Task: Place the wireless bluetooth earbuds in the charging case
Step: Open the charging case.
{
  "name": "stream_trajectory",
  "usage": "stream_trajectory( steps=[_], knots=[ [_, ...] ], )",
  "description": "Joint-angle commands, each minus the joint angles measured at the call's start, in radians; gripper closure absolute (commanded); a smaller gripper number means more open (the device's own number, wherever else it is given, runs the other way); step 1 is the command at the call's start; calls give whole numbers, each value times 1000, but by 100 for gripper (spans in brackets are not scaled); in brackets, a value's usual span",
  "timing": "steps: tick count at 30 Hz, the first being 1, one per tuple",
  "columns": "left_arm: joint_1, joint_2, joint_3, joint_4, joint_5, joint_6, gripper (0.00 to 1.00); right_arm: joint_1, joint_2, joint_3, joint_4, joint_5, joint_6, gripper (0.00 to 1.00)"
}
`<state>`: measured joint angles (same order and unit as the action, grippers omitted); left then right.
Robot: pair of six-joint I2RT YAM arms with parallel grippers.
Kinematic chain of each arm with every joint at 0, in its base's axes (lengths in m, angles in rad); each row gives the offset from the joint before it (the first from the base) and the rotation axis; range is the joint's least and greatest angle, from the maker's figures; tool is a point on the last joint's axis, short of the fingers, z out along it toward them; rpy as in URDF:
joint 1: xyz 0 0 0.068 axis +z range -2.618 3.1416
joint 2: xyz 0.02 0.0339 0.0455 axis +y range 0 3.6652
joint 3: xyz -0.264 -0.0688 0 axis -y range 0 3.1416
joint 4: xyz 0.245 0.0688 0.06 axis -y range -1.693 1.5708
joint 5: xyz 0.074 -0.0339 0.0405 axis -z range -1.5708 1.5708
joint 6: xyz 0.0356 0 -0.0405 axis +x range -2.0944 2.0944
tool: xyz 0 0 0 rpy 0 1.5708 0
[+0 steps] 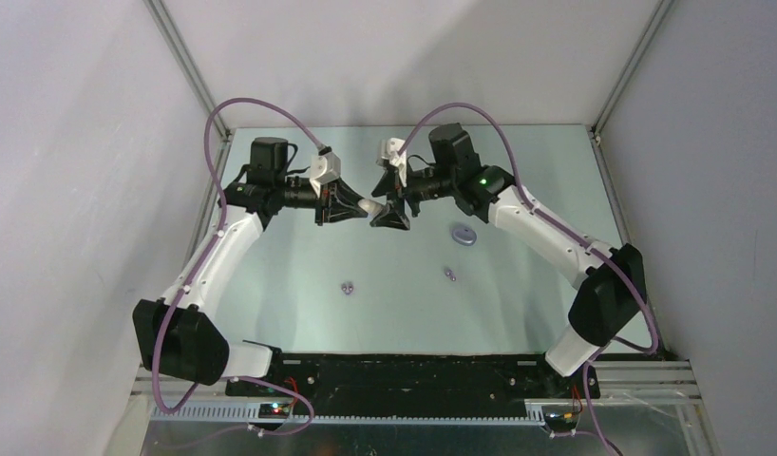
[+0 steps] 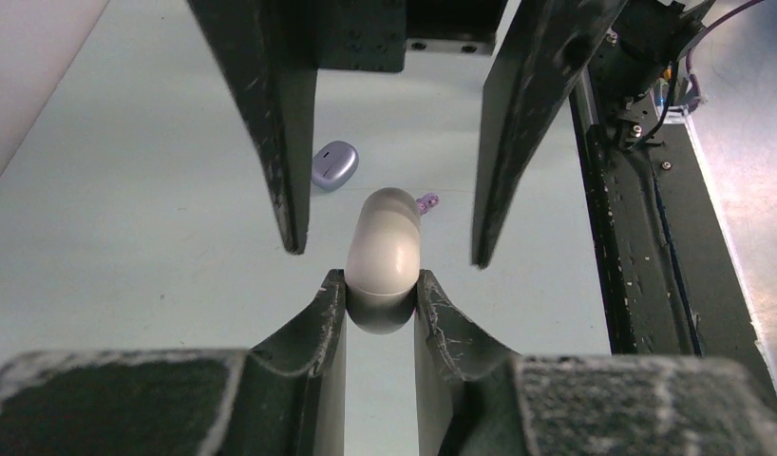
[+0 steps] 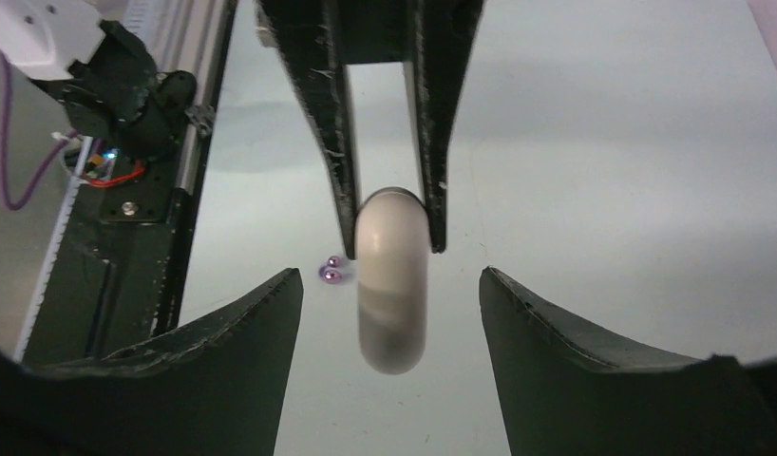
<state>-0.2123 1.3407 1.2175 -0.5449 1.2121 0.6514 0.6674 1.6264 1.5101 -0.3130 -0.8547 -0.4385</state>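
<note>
My left gripper [image 2: 382,290] is shut on one end of a white pebble-shaped charging case [image 2: 385,247], held above the table with its lid closed. The case [image 1: 370,205] points toward my right gripper [image 1: 389,217]. In the right wrist view the case [image 3: 391,275] hangs between that gripper's [image 3: 389,273] wide-open fingers, with a gap on each side. Two purple earbuds [image 1: 347,287] [image 1: 449,275] lie on the table nearer the bases. One earbud [image 3: 330,273] shows just left of the case, another [image 2: 426,201] to its right. White earbuds are out of view.
A purple charging case [image 1: 464,235], lid closed, lies on the table right of the grippers, also seen as the purple case [image 2: 333,165]. Grey walls enclose the pale green table [image 1: 271,285] on three sides. The black base rail [image 1: 413,370] runs along the near edge.
</note>
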Motion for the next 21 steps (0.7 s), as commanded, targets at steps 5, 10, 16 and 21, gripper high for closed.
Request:
stream_trajectory(
  steps=[5, 10, 16, 21],
  knots=[
    [-6, -32, 14, -28, 39, 40, 100, -18, 33, 61, 77, 157, 29, 31],
    [-11, -22, 35, -98, 35, 128, 100, -62, 32, 73, 87, 132, 58, 32],
    [-15, -20, 41, -119, 26, 155, 100, -81, 29, 62, 116, 105, 116, 33],
    [-15, -19, 46, -131, 23, 166, 100, -89, 33, 60, 138, 82, 166, 33]
  ],
)
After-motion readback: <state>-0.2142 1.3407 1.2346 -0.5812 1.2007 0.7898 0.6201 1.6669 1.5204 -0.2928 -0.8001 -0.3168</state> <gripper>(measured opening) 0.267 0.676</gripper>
